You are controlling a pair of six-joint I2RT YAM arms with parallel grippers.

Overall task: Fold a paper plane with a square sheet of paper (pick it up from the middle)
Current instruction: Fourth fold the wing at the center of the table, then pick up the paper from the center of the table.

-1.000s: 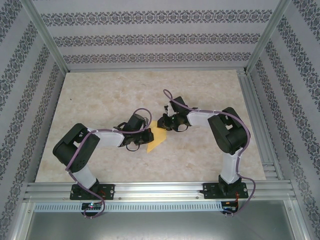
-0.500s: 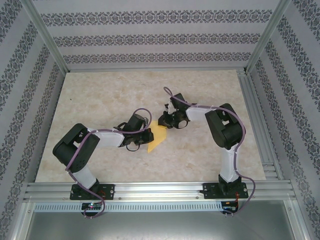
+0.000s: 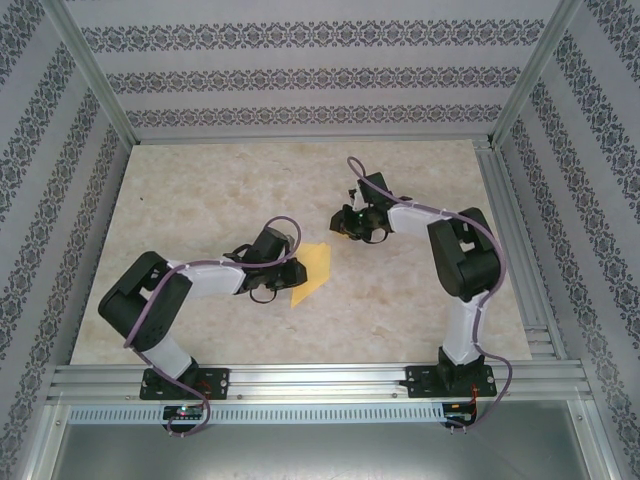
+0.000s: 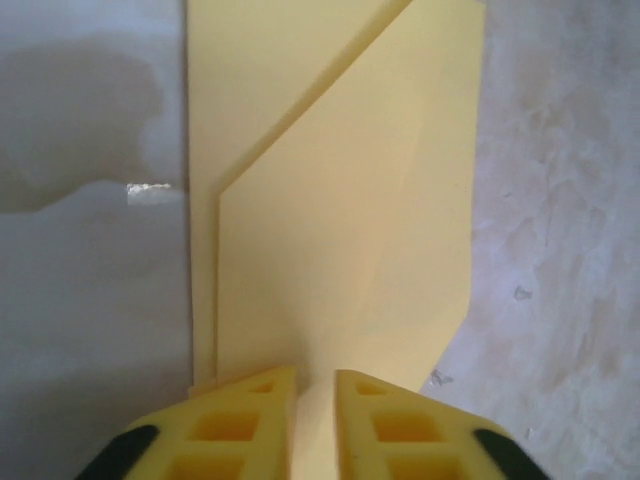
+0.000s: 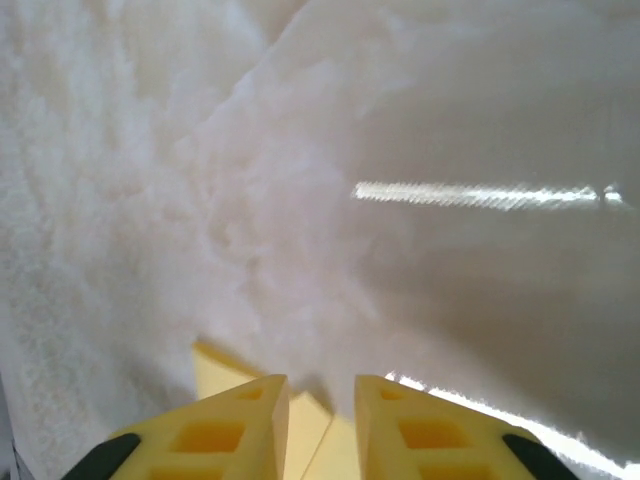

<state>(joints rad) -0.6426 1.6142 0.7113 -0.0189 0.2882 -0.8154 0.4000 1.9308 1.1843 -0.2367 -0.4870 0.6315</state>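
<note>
Left gripper (image 4: 315,380): its two yellow fingers (image 4: 240,420) stand a small way apart, with a thin gap between them. They pinch nothing that I can see.
Paper plane (image 4: 340,220): half made, it lies flat on the table right at the left gripper's tips. Its near end runs under the gap.
Which way it lies: straight ahead of the left gripper. Its long side runs away from the fingers, in line with them.
Shape: long and slim with straight sides. One slanted flap lies on top. The near right corner is cut off at a slant.
Feel: thin, smooth, pale yellow paper in a few layers. I think it would slide or bend at a light push.
Table (image 4: 560,200): hard, pale and cloudy like marble, a bit shiny, on both sides of the plane.
Right gripper (image 5: 322,390): it is past the far end of the plane, as the left gripper looks at it. Its yellow fingers are also a small way apart and hold nothing. A corner of the paper peeks out from under them. I cannot tell if they touch it.
Nearer arm: the left one. Its tips sit over the plane's near end and point down its length.
Next move, my guess: a pinch or a press along the middle line. The left gripper is already lined up for that.
</note>
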